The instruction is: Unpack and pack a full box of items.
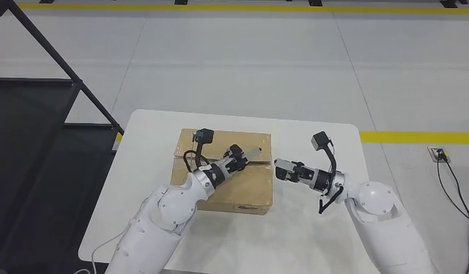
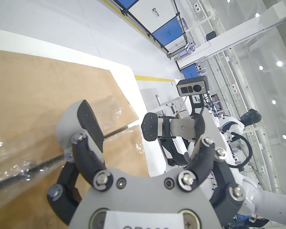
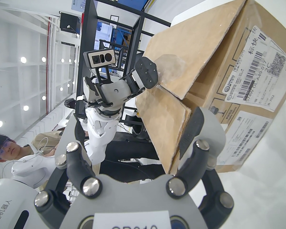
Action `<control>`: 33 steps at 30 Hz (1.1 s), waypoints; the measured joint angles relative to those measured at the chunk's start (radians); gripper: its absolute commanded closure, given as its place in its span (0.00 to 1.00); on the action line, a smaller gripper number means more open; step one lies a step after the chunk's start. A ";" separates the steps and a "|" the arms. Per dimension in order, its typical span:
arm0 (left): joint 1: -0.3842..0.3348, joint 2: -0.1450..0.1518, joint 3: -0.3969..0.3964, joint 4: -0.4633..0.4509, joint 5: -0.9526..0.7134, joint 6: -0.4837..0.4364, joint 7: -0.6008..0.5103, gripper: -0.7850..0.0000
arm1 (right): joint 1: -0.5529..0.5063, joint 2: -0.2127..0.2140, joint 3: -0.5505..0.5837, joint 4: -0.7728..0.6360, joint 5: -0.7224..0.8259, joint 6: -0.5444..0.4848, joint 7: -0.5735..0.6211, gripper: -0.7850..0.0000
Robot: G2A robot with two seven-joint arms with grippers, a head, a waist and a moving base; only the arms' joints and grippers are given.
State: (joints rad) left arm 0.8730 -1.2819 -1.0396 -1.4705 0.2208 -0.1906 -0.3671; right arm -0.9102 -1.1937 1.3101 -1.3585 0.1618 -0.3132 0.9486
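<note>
A brown cardboard box [image 1: 234,190] lies flat on the white table [image 1: 308,223], its top flaps slightly lifted along an open seam with split clear tape [image 2: 12,168]. My left gripper [image 1: 248,155] hovers open over the seam near the box's right end; in its own view one pad [image 2: 89,125] sits just above the tape. My right gripper [image 1: 281,168] is open beside the box's right edge. In the right wrist view its fingers [image 3: 197,125] straddle the corner of a slightly lifted flap [image 3: 166,125]. The left gripper's pad [image 3: 146,75] shows above the open seam.
Shipping labels [image 3: 257,67] cover the box's end face. A black metal frame [image 1: 44,69] stands off the table's left side. Bare table stretches to the right of the box and in front of it.
</note>
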 measured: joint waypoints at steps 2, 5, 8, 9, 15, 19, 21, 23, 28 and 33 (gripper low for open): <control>0.012 0.002 -0.022 -0.025 -0.009 -0.010 0.015 0.00 | -0.001 0.000 -0.002 -0.003 -0.003 -0.025 -0.015 0.00; 0.047 0.012 -0.087 -0.080 -0.042 -0.026 0.027 0.00 | -0.001 0.000 -0.005 -0.014 -0.010 -0.059 -0.042 0.00; 0.098 0.028 -0.188 -0.143 -0.094 -0.035 0.021 0.00 | 0.006 0.000 -0.014 -0.030 -0.033 -0.071 -0.072 0.00; 0.117 0.034 -0.221 -0.160 -0.109 -0.037 0.017 0.00 | 0.009 -0.001 -0.018 -0.035 -0.039 -0.073 -0.079 0.00; 0.243 0.062 -0.407 -0.223 -0.146 -0.046 -0.021 0.00 | 0.073 -0.007 -0.071 -0.037 -0.122 -0.060 -0.105 0.00; 0.316 0.072 -0.466 -0.246 -0.153 -0.061 -0.049 0.00 | 0.144 -0.014 -0.126 -0.018 -0.330 -0.018 -0.195 0.00; 0.339 0.074 -0.478 -0.255 -0.156 -0.069 -0.053 0.00 | 0.176 -0.016 -0.145 0.014 -0.379 -0.025 -0.202 0.00; 0.360 0.076 -0.488 -0.266 -0.162 -0.074 -0.056 0.00 | 0.212 -0.020 -0.166 0.056 -0.414 -0.028 -0.204 0.00; 0.386 0.080 -0.501 -0.276 -0.180 -0.076 -0.068 0.00 | 0.284 -0.031 -0.213 0.141 -0.434 -0.057 -0.167 0.13; 0.394 0.083 -0.506 -0.275 -0.199 -0.075 -0.092 0.00 | 0.327 -0.044 -0.265 0.189 -0.469 -0.060 -0.169 0.44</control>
State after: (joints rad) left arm 1.2669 -1.1994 -1.5458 -1.7451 0.0218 -0.2654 -0.4590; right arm -0.5832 -1.2373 1.0455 -1.1694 -0.3067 -0.3732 0.7793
